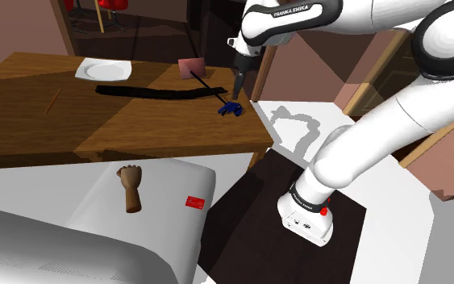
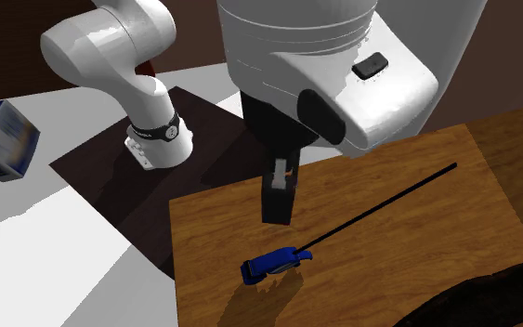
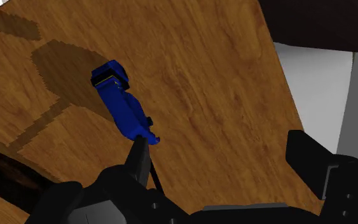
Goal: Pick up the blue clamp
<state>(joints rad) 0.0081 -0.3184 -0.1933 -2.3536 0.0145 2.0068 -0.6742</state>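
The blue clamp (image 1: 231, 107) lies on the wooden table (image 1: 136, 129) near its corner, and its thin black bar (image 1: 207, 85) runs back toward a pink box. In the second exterior view the clamp's blue head (image 2: 270, 265) rests flat, with the bar (image 2: 389, 202) slanting away from it. My black gripper (image 1: 237, 83) hangs a little above the table, just over and beside the clamp (image 3: 121, 105). In the wrist view my gripper (image 3: 219, 145) is open; the clamp's near end lies by one fingertip (image 3: 139, 156), outside the gap. Nothing is held.
On the table are a white plate (image 1: 102, 71), a pink box (image 1: 191, 67), a long black curved strip (image 1: 152, 92) and a thin stick (image 1: 53, 101). The table's edge (image 2: 177, 269) runs close to the clamp. A brown wooden hand (image 1: 131, 188) and a red card (image 1: 196, 201) lie on a white surface.
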